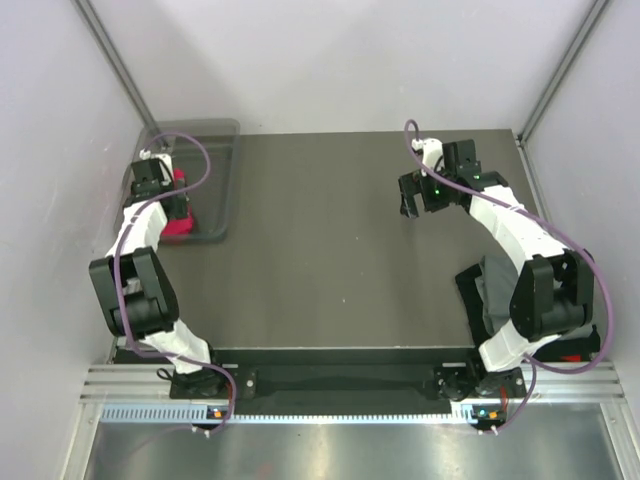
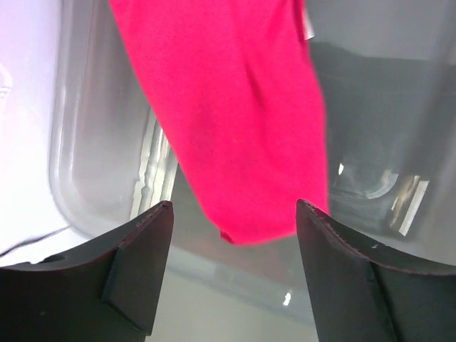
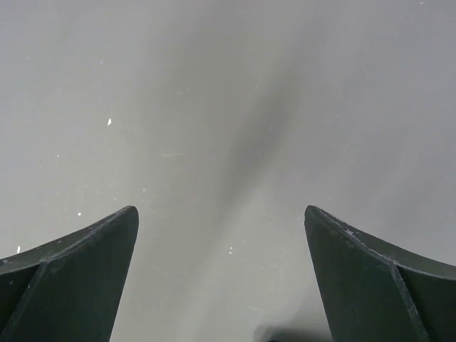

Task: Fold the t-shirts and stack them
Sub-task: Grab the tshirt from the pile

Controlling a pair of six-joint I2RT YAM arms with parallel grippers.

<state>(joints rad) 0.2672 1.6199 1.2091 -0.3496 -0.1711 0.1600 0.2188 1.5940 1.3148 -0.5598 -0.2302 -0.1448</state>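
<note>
A bright red t-shirt (image 1: 178, 228) lies bunched in the clear plastic bin (image 1: 228, 180) at the table's back left. My left gripper (image 1: 181, 207) hangs over it with jaws open. In the left wrist view the red t-shirt (image 2: 235, 107) has its near end just ahead of the open gripper (image 2: 235, 214), with a small white tag at the top edge. A folded dark grey t-shirt (image 1: 490, 290) lies at the right, partly hidden by the right arm. My right gripper (image 1: 410, 208) is open and empty above the bare table (image 3: 214, 107).
The bin's clear wall (image 2: 92, 178) is below the left gripper's fingers. The dark table (image 1: 320, 260) is ringed by light walls and metal frame posts. Purple cables loop over both arms.
</note>
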